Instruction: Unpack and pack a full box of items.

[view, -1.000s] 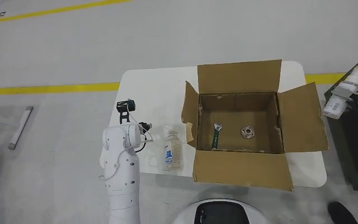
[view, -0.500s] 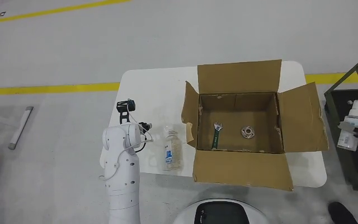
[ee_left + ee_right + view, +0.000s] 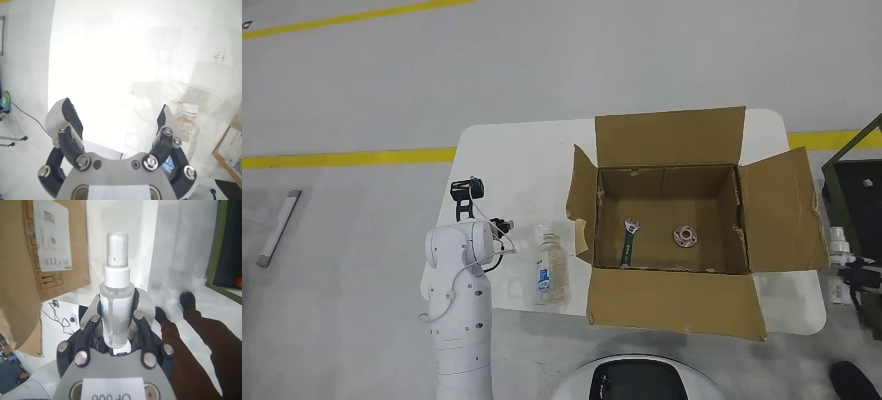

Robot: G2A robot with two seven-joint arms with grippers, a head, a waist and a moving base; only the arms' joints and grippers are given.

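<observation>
A brown cardboard box stands open on the right half of a white rounded table, all four flaps folded outward. On the box floor lie a green-handled adjustable wrench, toward the left wall, and a small round metal flange nearer the middle, the two apart from each other.

Just left of the box, a clear plastic water bottle with a white cap and a blue-and-white label lies on its side on the tabletop, its cap pointing away from the robot.

The left gripper hangs over the table's left edge, near the water bottle but not touching it. Its ribbed black pads are spread wide and hold nothing.

The right gripper is past the table's right edge, beside the box's right flap. Its fingers are clenched around the body of a clear cylindrical spray bottle with a white collar and a transparent cap. The bottle's capped end points out beyond the fingertips.
</observation>
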